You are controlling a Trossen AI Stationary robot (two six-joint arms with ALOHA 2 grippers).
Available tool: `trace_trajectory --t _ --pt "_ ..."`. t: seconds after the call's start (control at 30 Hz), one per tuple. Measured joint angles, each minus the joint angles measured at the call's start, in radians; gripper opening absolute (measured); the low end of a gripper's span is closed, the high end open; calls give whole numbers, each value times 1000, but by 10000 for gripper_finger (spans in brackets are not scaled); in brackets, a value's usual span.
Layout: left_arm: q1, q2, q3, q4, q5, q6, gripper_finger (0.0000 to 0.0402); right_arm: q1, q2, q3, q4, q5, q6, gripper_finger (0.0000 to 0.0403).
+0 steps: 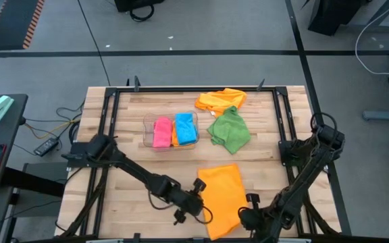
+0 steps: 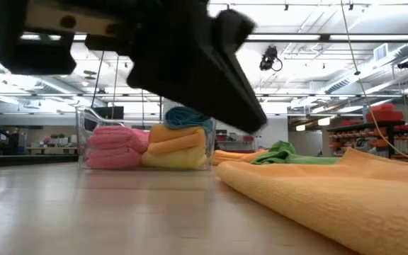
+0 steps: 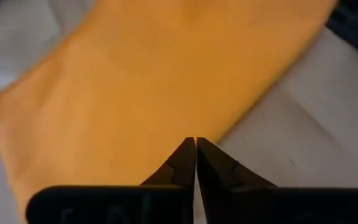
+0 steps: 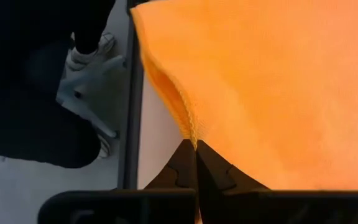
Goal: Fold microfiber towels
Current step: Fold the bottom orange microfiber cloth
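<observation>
The left gripper (image 3: 195, 144) has its dark fingertips pressed together above the edge of the orange towel (image 3: 148, 81) on the pale tabletop (image 3: 303, 137), holding nothing.

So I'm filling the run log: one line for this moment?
left gripper: shut, empty, above orange towel edge | right gripper: shut on same towel's corner | bin: pink, orange, blue towels folded inside

Both arms reach low toward the near edge, left gripper (image 1: 196, 196) with fingers (image 3: 182, 165) pressed together, right gripper (image 1: 245, 214) likewise with fingers (image 4: 184, 163) fully closed, wrists angled inward toward each other.
</observation>
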Motion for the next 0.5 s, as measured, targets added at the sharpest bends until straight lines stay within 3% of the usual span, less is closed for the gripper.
trace_trajectory --t 0.2,0.5 --pt "44 -14 -138 208 -12 -101 44 -28 0 -1 18 -21 -23 0" --pt "78 -11 -209 229 -14 -150 29 -80 1 -23 6 -26 -13 0"
